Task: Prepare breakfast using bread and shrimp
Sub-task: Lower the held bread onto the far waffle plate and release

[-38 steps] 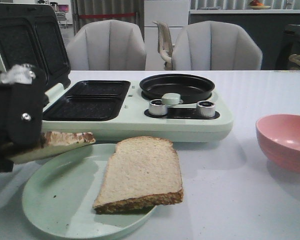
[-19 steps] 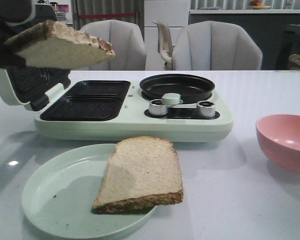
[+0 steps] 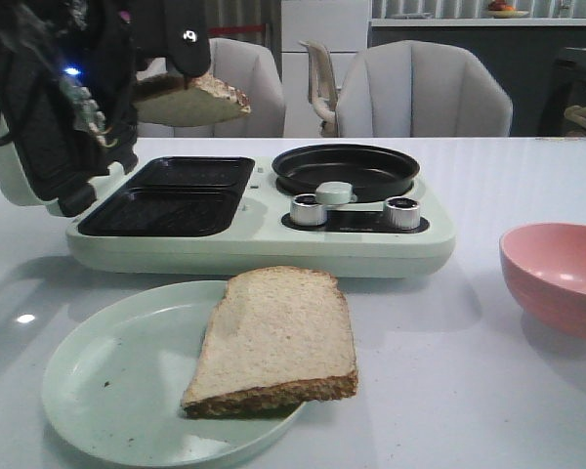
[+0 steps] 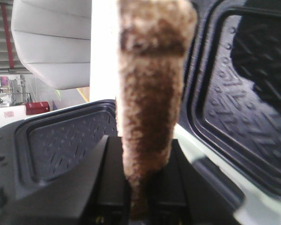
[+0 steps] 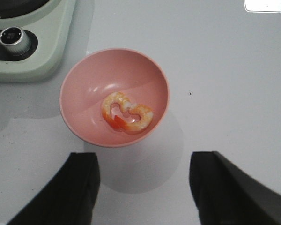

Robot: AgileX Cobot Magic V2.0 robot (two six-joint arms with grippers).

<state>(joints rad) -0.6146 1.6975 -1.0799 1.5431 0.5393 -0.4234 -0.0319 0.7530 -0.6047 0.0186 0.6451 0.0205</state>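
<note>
A: Front view? Left end effector (image 3: 181, 68) clamping a porous bread slice (image 3: 200, 101) above ribbed black plates (image 3: 171, 195); second slice (image 3: 278, 337) flat on round plate (image 3: 117, 391).

B: Left wrist: crust (image 4: 147, 117) pinched. Right wrist: right end effector (image 5: 143, 183) spread wide, curled shrimp (image 5: 126, 115) in smooth pink bowl (image 5: 84, 79).

Staged dining or showroom space, not a working kitchen: glossy white table (image 3: 488, 186) bearing a pale green breakfast maker (image 3: 273, 220); two grey padded chairs (image 3: 425, 93) behind; white cabinet (image 3: 324, 24), dark counter (image 3: 469, 24) and curtained windows beyond.
</note>
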